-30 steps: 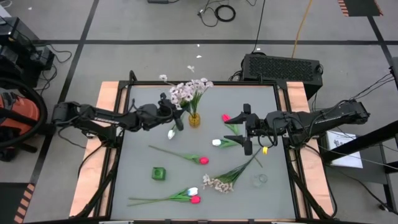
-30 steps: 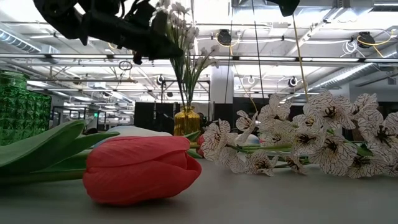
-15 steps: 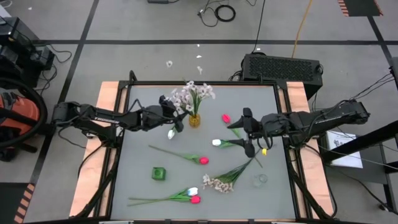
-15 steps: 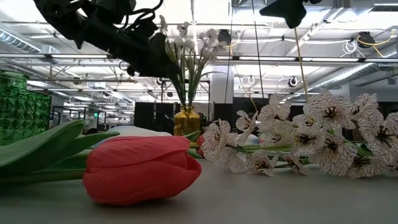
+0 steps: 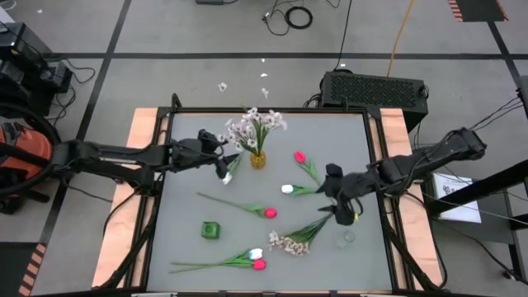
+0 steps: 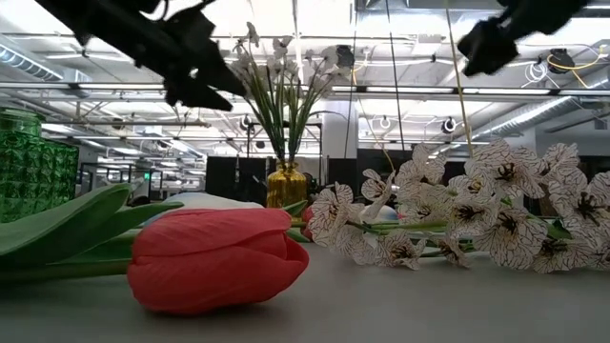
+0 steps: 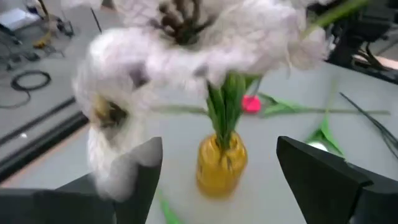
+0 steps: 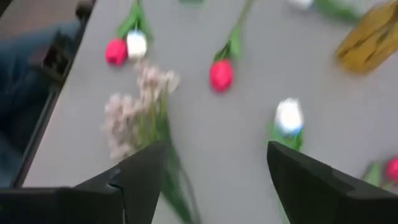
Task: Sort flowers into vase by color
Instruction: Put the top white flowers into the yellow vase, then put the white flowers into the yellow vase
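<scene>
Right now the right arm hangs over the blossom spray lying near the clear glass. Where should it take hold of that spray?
Grip the spray of pale blossoms on its bare green stem, not the blossom cluster. It lies flat with the stem running up toward the right gripper, which is open above that end. Come straight down, fingers straddling the stem, away from the clear glass.

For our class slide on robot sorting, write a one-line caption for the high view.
Pale blossoms stand in the yellow vase; the open left gripper is beside it, the open right gripper above loose flowers.

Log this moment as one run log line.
yellow vase: holds blossom spray | left claw: open, beside vase, empty | right claw: open, empty, above table spray | tulips loose on table
</scene>
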Motion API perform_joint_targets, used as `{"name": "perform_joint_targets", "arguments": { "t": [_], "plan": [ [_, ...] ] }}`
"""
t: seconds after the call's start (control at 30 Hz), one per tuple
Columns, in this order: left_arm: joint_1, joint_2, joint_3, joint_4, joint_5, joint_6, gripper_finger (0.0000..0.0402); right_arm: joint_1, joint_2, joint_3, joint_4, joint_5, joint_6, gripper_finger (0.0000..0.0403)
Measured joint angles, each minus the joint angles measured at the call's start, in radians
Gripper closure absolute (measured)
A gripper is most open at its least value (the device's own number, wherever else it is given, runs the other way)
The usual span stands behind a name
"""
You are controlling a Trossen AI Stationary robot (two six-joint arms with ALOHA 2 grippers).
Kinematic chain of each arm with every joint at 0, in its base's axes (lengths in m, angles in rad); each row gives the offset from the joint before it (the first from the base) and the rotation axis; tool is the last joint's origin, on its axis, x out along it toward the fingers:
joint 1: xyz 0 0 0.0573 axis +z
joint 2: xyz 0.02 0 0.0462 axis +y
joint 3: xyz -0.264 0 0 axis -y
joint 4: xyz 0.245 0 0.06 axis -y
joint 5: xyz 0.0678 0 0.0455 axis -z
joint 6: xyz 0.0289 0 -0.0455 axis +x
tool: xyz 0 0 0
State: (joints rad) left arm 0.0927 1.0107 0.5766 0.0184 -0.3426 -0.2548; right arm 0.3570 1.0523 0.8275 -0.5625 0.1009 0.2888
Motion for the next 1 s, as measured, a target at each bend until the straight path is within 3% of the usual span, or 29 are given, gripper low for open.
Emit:
{"name": "perform_joint_targets", "arguments": {
  "t": [0.17,0.3,0.63,1.0],
  "plan": [
    [-0.026,-0.104,0.0,-0.203,0.011,-0.085,0.0079,0.061,0.079,-0.01,-0.014,-0.014,0.04,0.0133],
    [-0.052,-0.163,0.0,-0.298,0.015,-0.205,0.0079,0.07,0.179,-0.009,0.061,-0.096,0.042,0.0133],
    [-0.149,-0.188,0.0,-0.323,0.003,-0.236,0.0079,0.068,0.477,0.066,0.057,-0.155,-0.051,0.0133],
    [-0.155,-0.188,0.0,-0.32,-0.036,-0.235,0.0079,0.069,0.631,0.07,0.12,-0.181,-0.103,0.0133]
  ]
}}
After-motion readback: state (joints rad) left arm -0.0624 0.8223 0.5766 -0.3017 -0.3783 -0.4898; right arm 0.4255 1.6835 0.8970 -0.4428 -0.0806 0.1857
